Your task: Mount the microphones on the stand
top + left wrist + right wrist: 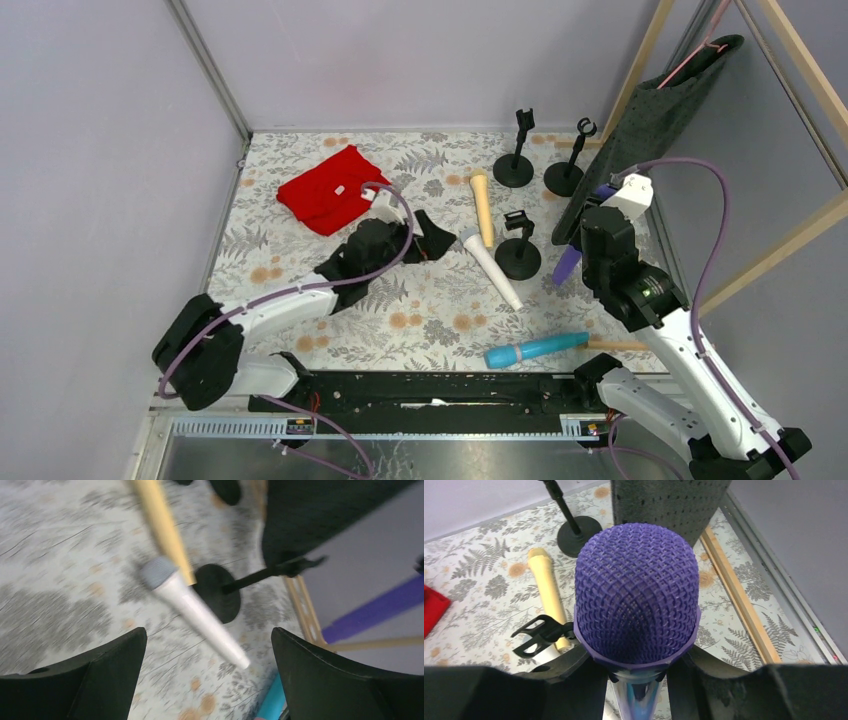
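I see the floral table (300, 290) with a dark felt panel (660, 110) leaning at its right edge and a red cloth (325, 188) at the far left. Three black stands (514, 160) are on the table, two at the back and one nearer. My left gripper (208, 635) hangs spread wide, grasping nothing, to the left of the white microphone (490, 268), which lies flat just left of the near stand (519, 250). My right gripper (636, 670) is clenched on the purple microphone (636, 595), head up, beside that stand's clip. The cream-yellow microphone (483, 205) lies just beside the white one's head. The light blue microphone (535, 348) lies at the near edge.
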Controlling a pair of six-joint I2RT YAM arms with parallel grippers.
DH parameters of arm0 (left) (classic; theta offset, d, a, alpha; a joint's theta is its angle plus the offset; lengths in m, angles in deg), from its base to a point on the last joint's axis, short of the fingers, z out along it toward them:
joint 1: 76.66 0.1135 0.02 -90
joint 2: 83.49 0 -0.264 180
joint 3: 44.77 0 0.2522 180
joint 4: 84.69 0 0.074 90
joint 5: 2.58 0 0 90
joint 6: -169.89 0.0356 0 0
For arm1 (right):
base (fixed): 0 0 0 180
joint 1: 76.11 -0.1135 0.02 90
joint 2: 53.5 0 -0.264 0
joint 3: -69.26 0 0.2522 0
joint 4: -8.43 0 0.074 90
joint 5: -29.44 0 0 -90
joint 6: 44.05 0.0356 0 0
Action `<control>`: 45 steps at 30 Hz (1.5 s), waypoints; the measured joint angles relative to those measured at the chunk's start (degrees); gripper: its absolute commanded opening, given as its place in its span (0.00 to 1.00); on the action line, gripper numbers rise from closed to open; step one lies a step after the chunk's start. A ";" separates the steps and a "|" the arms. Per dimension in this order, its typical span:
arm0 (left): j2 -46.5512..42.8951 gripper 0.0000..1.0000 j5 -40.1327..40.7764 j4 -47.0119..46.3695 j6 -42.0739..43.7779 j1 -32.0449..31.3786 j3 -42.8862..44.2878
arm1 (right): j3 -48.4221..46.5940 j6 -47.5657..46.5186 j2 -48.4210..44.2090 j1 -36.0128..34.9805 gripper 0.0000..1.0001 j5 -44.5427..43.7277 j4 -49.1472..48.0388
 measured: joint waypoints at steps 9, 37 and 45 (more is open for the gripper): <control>13.60 0.99 0.04 -30.53 15.93 -14.25 -0.33 | -1.11 -0.61 -3.82 0.13 0.00 8.52 -0.63; 48.57 0.96 20.41 -51.41 29.59 -24.85 21.33 | 1.42 -4.17 -24.26 0.17 0.00 9.62 3.41; 52.33 0.89 20.20 -48.52 28.76 -21.27 25.79 | 1.40 -4.20 -24.55 0.17 0.00 9.77 4.20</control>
